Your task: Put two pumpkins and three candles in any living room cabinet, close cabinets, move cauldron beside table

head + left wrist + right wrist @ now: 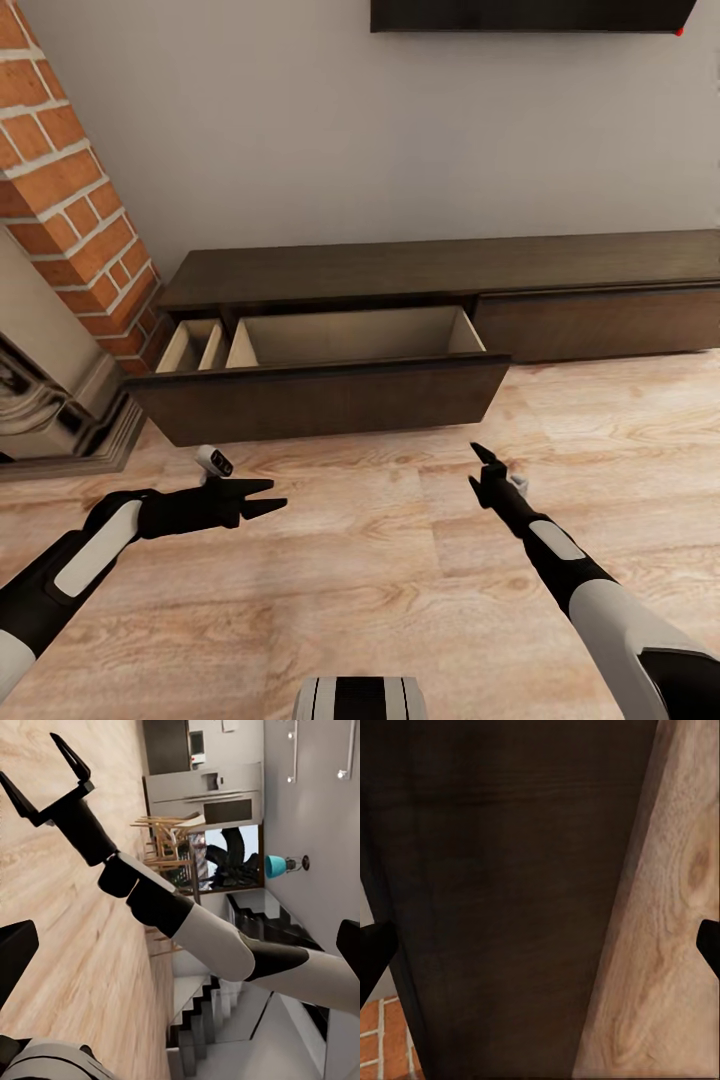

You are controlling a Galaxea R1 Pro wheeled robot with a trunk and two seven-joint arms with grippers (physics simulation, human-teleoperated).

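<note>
Before the cabinet [420, 290], over bare plank floor [400, 560], both arms hung low and empty. The left gripper [262, 498] pointed sideways toward the other arm, its two dark fingers parted and holding nothing. The right gripper [487, 472] pointed at the cabinet; in the left wrist view [46, 776] its thin black fingers stood spread in a wide fork, nothing between them.

Just ahead of the grippers, the cabinet's left drawer [320, 395] stood pulled out. Its pale interior, split by thin dividers into a wide bay and narrow ones at the cabinet's left end, looked empty. The right-hand front panel [600, 322] sat flush and shut. No pumpkin, candle or cauldron could be seen near the cabinet.

By my reading, the step in hand was storage: a drawer was ready, so the next move called for turning away to fetch a pumpkin or candle.

The cabinet was long, low, flat-topped, of dark matte wood grain, as the right wrist view showed [510, 885]. Left of the cabinet rose a red brick column [70, 200] beside a glossy moulded surround [50, 410]; the floor was light, knotted wood.
</note>
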